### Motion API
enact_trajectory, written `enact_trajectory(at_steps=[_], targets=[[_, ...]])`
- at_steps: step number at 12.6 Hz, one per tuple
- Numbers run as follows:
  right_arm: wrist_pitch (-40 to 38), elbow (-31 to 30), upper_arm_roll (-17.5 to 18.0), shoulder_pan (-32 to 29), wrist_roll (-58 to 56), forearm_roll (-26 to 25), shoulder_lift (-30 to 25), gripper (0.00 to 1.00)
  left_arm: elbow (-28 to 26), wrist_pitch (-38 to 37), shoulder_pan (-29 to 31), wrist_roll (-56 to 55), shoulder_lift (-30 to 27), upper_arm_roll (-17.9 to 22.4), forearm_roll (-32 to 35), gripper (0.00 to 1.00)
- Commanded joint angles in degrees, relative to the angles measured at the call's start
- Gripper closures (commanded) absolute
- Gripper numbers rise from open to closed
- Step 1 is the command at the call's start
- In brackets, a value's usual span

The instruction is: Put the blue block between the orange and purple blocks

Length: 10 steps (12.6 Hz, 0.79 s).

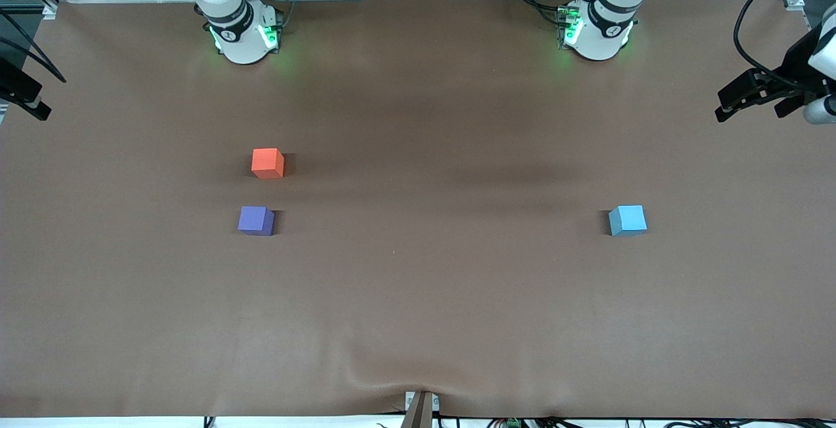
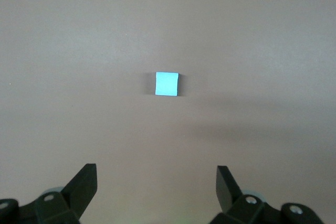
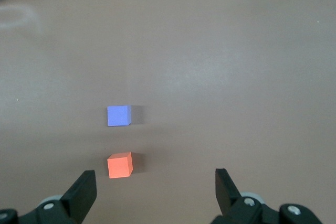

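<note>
The blue block (image 1: 627, 220) (image 2: 167, 84) sits alone on the brown table toward the left arm's end. The orange block (image 1: 268, 163) (image 3: 120, 165) and the purple block (image 1: 256, 220) (image 3: 118, 115) sit toward the right arm's end. Orange is farther from the front camera than purple, and a narrow gap separates them. My left gripper (image 2: 156, 167) hangs open high over the table, looking down on the blue block. My right gripper (image 3: 155, 171) hangs open high above the orange and purple blocks. Neither holds anything, and both hands show in the front view.
The brown table cover (image 1: 418, 323) has a wrinkle at its front edge. The arm bases (image 1: 241, 29) (image 1: 597, 29) stand along the edge farthest from the front camera. My black grippers jut in at both ends of the table.
</note>
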Motion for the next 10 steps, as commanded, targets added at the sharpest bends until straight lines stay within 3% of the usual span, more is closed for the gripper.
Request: enact_trajectory(at_steps=[1, 10], targets=[[-1.3, 1.6, 1.2, -1.5, -0.4, 0.0, 0.6, 0.00, 1.6, -1.4, 0.2, 1.1, 0.7, 0.0, -0.4, 0.00], [-1.4, 1.6, 1.1, -1.7, -0.5, 0.2, 0.7, 0.00, 1.5, -0.9, 0.2, 3.0, 1.4, 0.0, 0.3, 0.00]])
